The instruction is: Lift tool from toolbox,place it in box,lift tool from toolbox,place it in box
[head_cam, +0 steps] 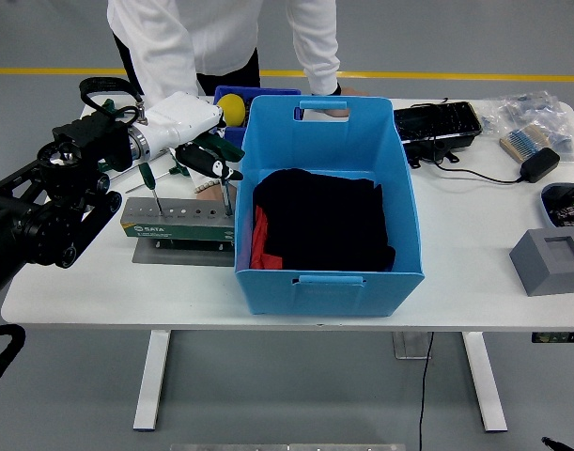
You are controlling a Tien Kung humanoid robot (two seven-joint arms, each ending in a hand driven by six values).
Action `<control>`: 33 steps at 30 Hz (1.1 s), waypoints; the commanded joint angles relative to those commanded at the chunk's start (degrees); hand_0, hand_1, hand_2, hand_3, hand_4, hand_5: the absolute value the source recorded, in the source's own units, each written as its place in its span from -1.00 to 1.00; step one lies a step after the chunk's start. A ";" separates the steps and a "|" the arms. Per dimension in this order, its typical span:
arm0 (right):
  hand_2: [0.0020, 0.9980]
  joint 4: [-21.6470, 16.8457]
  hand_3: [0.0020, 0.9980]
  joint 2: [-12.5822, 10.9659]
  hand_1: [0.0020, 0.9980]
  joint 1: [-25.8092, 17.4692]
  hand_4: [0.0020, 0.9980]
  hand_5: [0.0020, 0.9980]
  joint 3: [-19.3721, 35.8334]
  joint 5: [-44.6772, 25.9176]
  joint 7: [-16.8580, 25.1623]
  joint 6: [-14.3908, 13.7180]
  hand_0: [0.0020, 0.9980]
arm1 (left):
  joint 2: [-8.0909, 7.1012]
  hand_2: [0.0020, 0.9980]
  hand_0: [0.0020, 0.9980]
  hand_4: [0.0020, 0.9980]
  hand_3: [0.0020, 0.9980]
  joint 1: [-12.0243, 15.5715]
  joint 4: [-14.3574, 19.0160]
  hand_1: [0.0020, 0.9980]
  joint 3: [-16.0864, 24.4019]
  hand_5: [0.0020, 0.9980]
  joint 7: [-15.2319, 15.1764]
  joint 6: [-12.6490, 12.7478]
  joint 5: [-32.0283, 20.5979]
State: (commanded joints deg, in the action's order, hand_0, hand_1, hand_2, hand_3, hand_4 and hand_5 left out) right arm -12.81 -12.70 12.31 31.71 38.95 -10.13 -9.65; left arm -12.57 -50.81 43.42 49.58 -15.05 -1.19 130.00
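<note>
The left hand (pixel 211 162) is reaching in over the grey toolbox (pixel 178 218), its dark fingers (pixel 204 164) curling down around the handle of a screwdriver (pixel 226 193) whose shaft is standing upright at the toolbox's right end, just beside the blue box (pixel 326 193). The handle is mostly hidden by the fingers, so how firmly they are gripping is hard to make out. Another screwdriver (pixel 151 184) is standing at the toolbox's left end. Dark cloth (pixel 324 218) is lying inside the box. A person in a white shirt (pixel 211 28) is standing at the far side, one hand (pixel 335 112) resting on the box's far rim, partly hidden
</note>
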 joint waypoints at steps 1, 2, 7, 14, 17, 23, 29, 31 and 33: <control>0.34 0.00 0.08 -0.01 0.19 0.01 0.56 0.31 -0.03 -0.06 0.01 0.00 0.23 | 0.00 -0.79 -0.55 1.00 -0.71 0.00 0.01 -0.84 -0.02 0.53 0.16 -0.03 0.00; 0.34 0.00 0.08 -0.01 0.19 0.02 0.56 0.31 -0.06 -0.12 0.03 -0.01 0.23 | 0.01 -0.79 -0.55 1.00 -0.71 0.01 0.03 -0.84 -0.05 0.53 0.32 -0.05 0.00; 0.34 0.03 0.08 0.02 0.19 0.06 0.56 0.31 0.02 0.01 0.03 -0.01 0.24 | 0.07 -0.84 -0.63 1.00 -0.76 0.10 0.30 -0.90 -0.09 0.56 0.78 -0.28 0.00; 0.34 0.03 0.08 0.01 0.19 0.10 0.56 0.31 0.06 0.10 0.03 0.01 0.24 | 0.22 -0.89 -0.64 1.00 -0.81 0.20 0.26 -0.95 -0.11 0.58 1.11 -0.93 0.00; 0.34 0.03 0.08 -0.01 0.19 0.12 0.56 0.31 0.04 0.04 0.03 0.02 0.24 | 0.22 -0.89 -0.64 1.00 -0.81 0.21 0.17 -0.95 -0.06 0.58 1.15 -1.06 0.00; 0.34 0.03 0.08 -0.03 0.19 0.16 0.56 0.31 -0.04 -0.11 0.07 -0.02 0.24 | 0.32 -0.94 -0.67 1.00 -0.88 0.05 -0.08 -1.00 -0.18 0.61 0.95 -0.70 0.00; 0.34 0.03 0.08 -0.11 0.19 0.25 0.56 0.31 -0.04 -0.10 0.08 -0.04 0.24 | 0.35 -0.97 -0.68 1.00 -0.90 -0.08 -0.33 -1.00 -0.48 0.62 0.87 0.89 0.00; 0.34 0.03 0.08 -0.14 0.19 0.25 0.56 0.31 -0.06 -0.18 0.09 -0.07 0.24 | 0.32 -0.99 -0.68 1.00 -0.92 -0.07 -0.44 -1.00 -0.61 0.56 0.83 1.39 0.00; 0.34 0.02 0.08 -0.14 0.19 0.24 0.56 0.31 -0.09 -0.21 0.10 -0.07 0.24 | 0.29 -0.99 -0.68 1.00 -0.92 -0.02 -0.45 -1.00 -0.72 0.56 0.77 1.69 0.00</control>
State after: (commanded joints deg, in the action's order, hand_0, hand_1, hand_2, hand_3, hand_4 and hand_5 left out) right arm -12.78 -12.84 12.55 31.62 38.73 -10.04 -9.72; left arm -12.28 -50.83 42.97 48.87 -14.28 0.51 130.00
